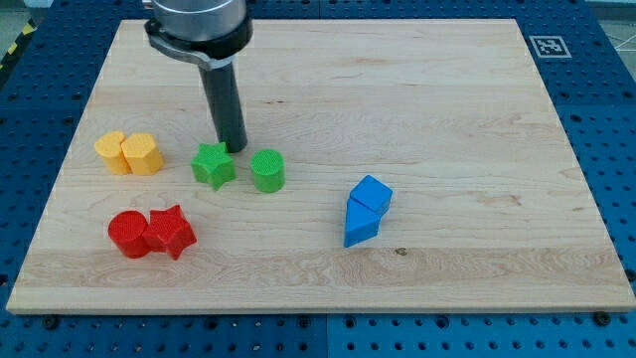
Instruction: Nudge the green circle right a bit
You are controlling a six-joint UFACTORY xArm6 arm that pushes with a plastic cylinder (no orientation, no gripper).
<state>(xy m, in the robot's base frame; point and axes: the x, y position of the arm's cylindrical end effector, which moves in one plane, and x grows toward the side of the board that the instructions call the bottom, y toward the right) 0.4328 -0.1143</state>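
The green circle [267,170] is a short green cylinder standing left of the board's middle. A green star [214,165] lies just to its left, with a small gap between them. My tip [235,148] touches down just above that gap, close to the star's upper right point and up-left of the green circle. The dark rod rises from the tip to the arm's mount at the view's top.
Two yellow blocks [129,153] sit side by side at the left. A red circle [129,235] and a red star [170,232] touch at lower left. Two blue blocks [366,209] lie right of centre. The wooden board [447,119] rests on a blue perforated table.
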